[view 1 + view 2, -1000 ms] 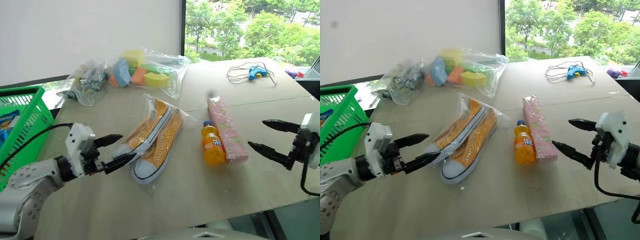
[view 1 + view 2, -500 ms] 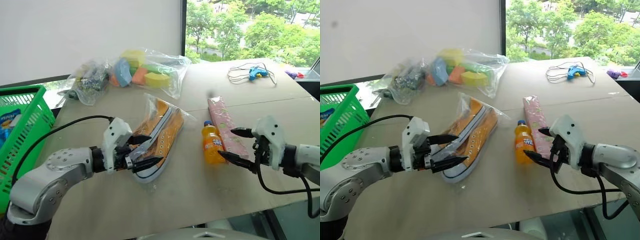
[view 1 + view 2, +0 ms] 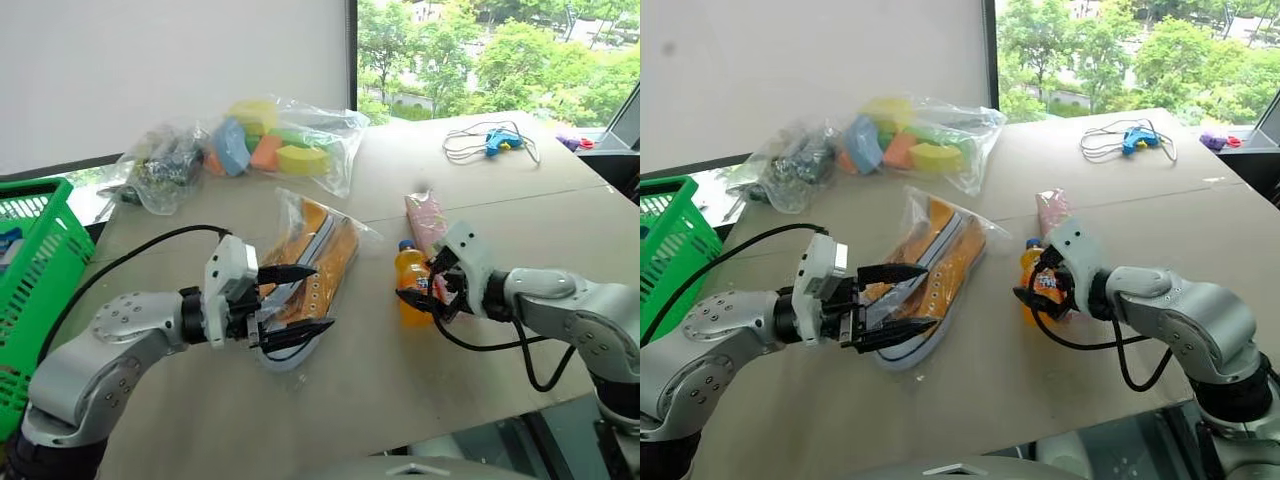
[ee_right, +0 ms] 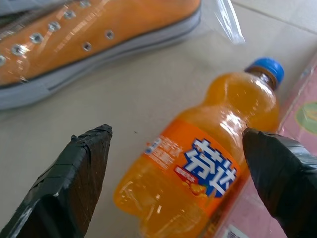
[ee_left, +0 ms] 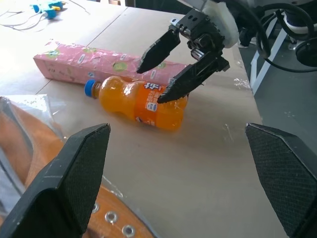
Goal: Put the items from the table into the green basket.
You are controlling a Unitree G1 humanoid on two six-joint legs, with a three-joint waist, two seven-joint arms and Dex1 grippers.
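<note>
The right tool point(image 3: 418, 282) is seen with its two black fingers spread apart, one finger above and one on the near side of the small orange soda bottle point(image 3: 411, 284), which lies on its side on the counter point(image 3: 400, 380) with its blue cap turned away from the robot; whether the fingers touch the bottle cannot be told, and nothing is pinched. In the right wrist view the bottle point(image 4: 208, 168) is framed between the two spread fingers. Just beside the bottle, on its right and touching along its length, the long pink wrapped box point(image 3: 425, 215) is laid flat. The left tool point(image 3: 298, 298) is also held spread wide, its upper finger over the orange-and-white sneakers in their clear bag point(image 3: 315, 255) and its lower finger at the near toe end of the pair, with nothing pinched. Further back on the counter, the clear bag of coloured blocks point(image 3: 280, 150) and the clear bag of dark bits point(image 3: 165, 170) are set side by side. The green basket point(image 3: 35, 290) is placed at the counter's left edge, well apart from the bottle. A blue corded tool point(image 3: 497, 140) is left at the far right.
</note>
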